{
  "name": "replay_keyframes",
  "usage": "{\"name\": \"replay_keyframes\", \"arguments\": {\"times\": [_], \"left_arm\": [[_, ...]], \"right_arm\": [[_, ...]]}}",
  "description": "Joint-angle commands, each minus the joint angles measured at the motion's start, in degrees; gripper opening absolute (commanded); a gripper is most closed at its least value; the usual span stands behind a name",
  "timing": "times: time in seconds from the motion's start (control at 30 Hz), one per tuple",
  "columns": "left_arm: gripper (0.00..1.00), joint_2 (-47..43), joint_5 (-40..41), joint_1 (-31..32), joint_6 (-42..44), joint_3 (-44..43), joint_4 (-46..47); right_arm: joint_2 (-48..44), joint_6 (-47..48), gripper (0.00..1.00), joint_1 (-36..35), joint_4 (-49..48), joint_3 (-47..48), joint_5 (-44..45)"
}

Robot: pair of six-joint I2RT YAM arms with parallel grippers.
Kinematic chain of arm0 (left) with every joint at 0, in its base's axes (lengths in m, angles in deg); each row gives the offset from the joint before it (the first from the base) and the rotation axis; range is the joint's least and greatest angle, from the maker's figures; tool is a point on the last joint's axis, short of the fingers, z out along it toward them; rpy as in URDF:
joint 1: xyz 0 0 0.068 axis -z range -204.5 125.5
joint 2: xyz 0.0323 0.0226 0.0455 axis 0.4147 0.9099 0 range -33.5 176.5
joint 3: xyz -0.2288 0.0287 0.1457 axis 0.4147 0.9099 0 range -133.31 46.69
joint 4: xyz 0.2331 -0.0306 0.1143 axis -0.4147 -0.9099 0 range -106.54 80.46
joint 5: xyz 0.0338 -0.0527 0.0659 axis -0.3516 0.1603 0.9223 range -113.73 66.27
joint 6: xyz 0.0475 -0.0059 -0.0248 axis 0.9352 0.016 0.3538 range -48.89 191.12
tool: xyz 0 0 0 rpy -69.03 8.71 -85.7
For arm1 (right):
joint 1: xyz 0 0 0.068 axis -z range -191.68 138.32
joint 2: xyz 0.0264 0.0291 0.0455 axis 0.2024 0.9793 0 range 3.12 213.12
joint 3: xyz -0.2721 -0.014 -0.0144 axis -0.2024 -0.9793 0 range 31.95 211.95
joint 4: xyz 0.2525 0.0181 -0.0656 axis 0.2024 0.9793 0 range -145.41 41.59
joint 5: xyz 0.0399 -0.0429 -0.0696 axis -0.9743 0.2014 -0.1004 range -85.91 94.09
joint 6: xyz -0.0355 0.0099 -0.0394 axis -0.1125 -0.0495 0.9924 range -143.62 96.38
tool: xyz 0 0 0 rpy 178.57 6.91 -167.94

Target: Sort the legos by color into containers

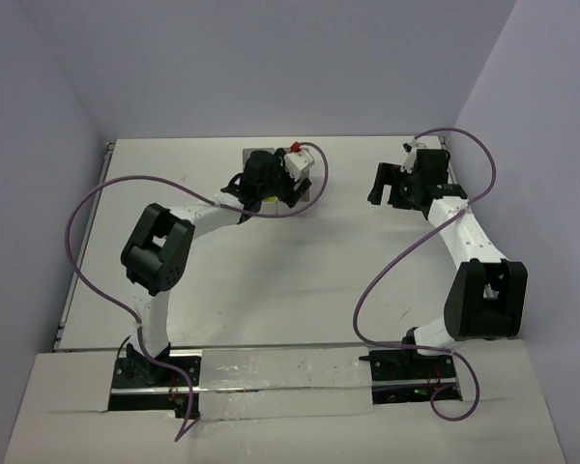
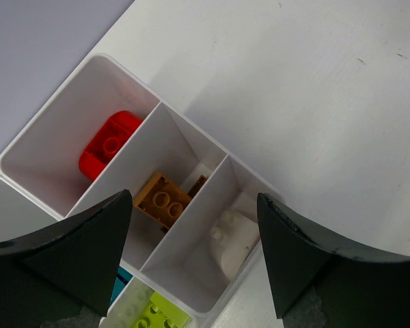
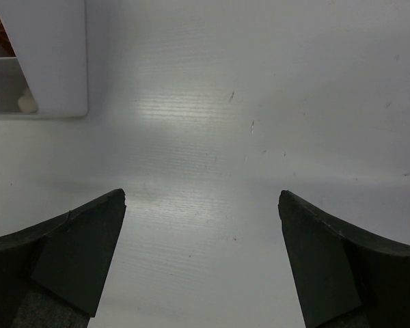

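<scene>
Bricks are lying sorted in the tray, which is sitting toward the far side of the table. In the left wrist view a red brick is resting alone in an end cell. An orange-brown brick is lying in the next cell, with a darker brown edge showing just behind it. A pale rounded piece is sitting in the third; whether it is white or tan I cannot tell. In the other row a lime brick is showing at the bottom edge, and a cyan sliver is peeking out beside the left finger. Each colour is occupying its own cell, which is what the task is asking for.

The left gripper is hanging directly over the tray with its jaws released and nothing between them, straddling the orange-brown and pale cells. I judge it is placed there because the tray is where bricks get let go.

The right gripper is hovering over bare table to the right of the tray, jaws spread and empty, with the tray's corner at the upper left of its view. It is standing apart, probably so the arms are not crowding each other. No loose brick is showing in any view, so the sorting is looking at or near its end, though the arms are hiding some of the table.
</scene>
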State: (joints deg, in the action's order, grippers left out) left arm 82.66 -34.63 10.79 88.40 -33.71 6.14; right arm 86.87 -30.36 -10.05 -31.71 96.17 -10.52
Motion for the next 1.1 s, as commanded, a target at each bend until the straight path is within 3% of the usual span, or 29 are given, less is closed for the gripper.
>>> {"name": "replay_keyframes", "arguments": {"times": [0.0,0.2,0.27,0.5,0.77,1.07], "left_arm": [[0.84,-2.97,-1.13,-0.09,-2.26,-7.99,-4.49],[0.88,-8.69,-0.36,-3.42,-13.30,-19.74,-24.98],[0.99,-13.51,0.01,-6.74,-21.09,-18.14,-31.74],[0.99,-31.46,-3.86,-19.88,-24.48,0.47,-37.04],[0.99,-47.91,-2.06,-33.95,-18.67,19.03,-38.69],[0.99,-56.19,-0.82,-37.55,-18.53,27.92,-37.79]], "right_arm": [[-0.94,0.24,1.00,-1.00,0.04,3.27,0.02],[-2.16,1.10,1.00,-1.36,-0.05,3.64,-0.23],[-3.86,1.66,1.00,-2.94,-1.22,2.86,-0.60],[-7.22,4.38,1.00,-5.17,-2.89,0.62,1.00],[-13.78,6.33,1.00,-10.72,-5.55,-5.16,5.79],[-19.75,7.30,1.00,-12.00,-7.12,-12.06,9.84]]}}
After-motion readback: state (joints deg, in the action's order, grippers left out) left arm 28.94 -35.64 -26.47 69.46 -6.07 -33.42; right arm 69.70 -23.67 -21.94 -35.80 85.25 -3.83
